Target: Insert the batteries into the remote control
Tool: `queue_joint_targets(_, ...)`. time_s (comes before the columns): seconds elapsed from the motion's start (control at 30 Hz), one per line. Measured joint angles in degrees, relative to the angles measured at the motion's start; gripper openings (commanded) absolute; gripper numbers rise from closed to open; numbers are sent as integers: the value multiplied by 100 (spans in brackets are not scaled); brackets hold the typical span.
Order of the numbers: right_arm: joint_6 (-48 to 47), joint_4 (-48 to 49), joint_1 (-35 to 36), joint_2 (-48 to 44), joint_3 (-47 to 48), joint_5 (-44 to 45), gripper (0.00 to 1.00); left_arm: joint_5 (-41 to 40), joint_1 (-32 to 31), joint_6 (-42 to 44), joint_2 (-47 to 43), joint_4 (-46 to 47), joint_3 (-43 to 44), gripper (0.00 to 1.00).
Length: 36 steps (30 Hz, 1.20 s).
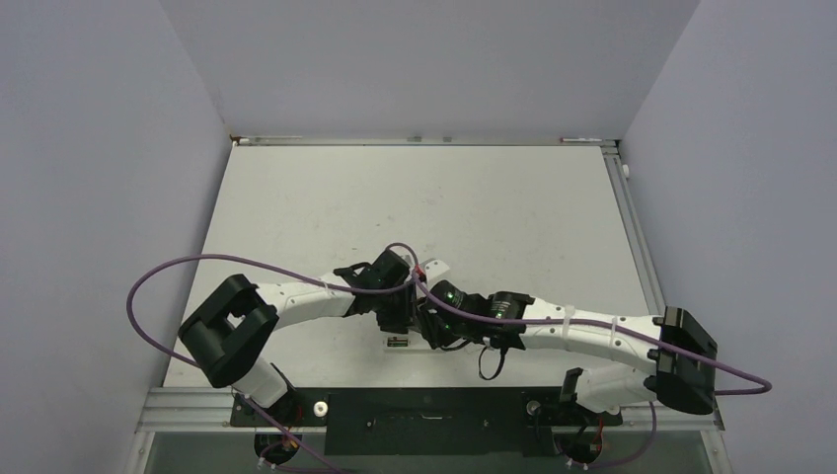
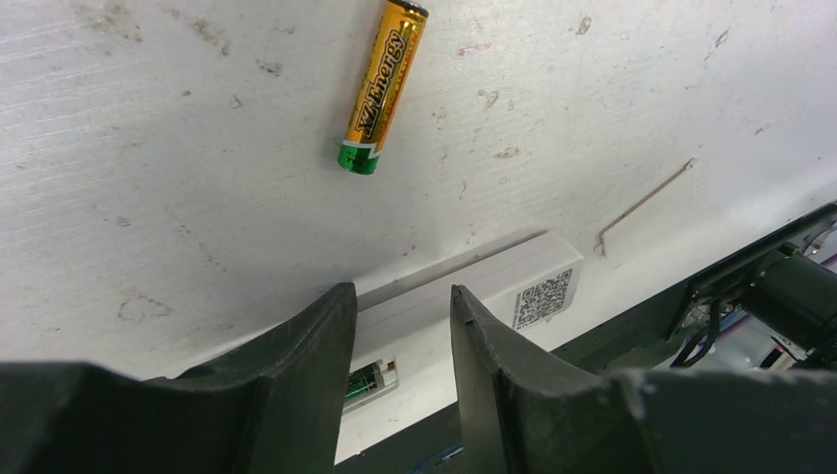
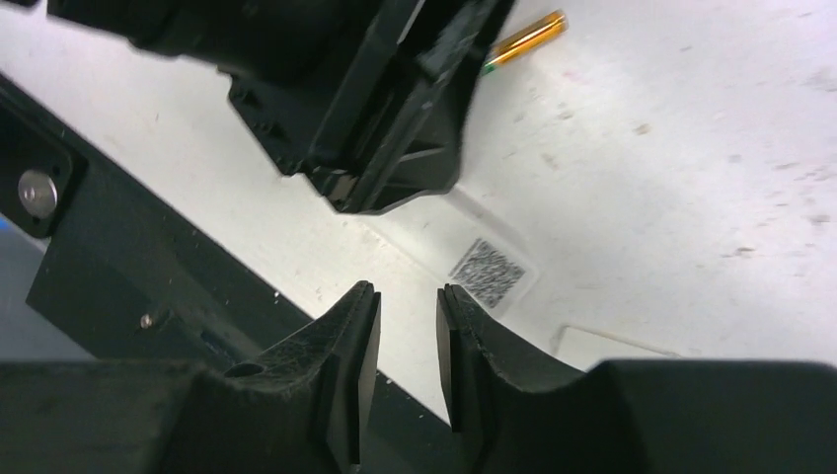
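Near the front edge of the table, white remote control lying flat, QR label showing, left pincer parted over it, gripping nothing, right pincer narrowly apart, empty, by the labelled end, gold-orange battery loose on the table beyond.

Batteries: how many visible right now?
1 for certain: a gold-orange battery lying loose on the table, beyond the remote control. A green bit in the remote's opening could be a second; cannot tell. The arms may hide another.
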Motion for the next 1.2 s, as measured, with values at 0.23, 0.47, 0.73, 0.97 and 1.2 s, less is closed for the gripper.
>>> queue_joint_targets(0.23, -181, -162, -452, -232, 136, 304, 35, -356, 2, 170, -55, -385, 153, 43)
queue_joint_targets(0.47, -369, -175, -896, -232, 149, 348, 37, -693, 269, 330, -468, -911, 151, 44)
queue_joint_targets(0.73, -581, -190, -1169, 133, 494, 260, 41, -815, 782, 463, -1399, -1290, 94, 48)
queue_joint_targets(0.97, -337, -129, -1196, 811, 608, 160, 41, -835, 988, 492, -2037, -1539, -122, 49)
queue_joint_targets(1.2, 179, -37, -1178, 1257, 621, 234, 41, -804, 1113, 557, -2387, -1711, -203, 51)
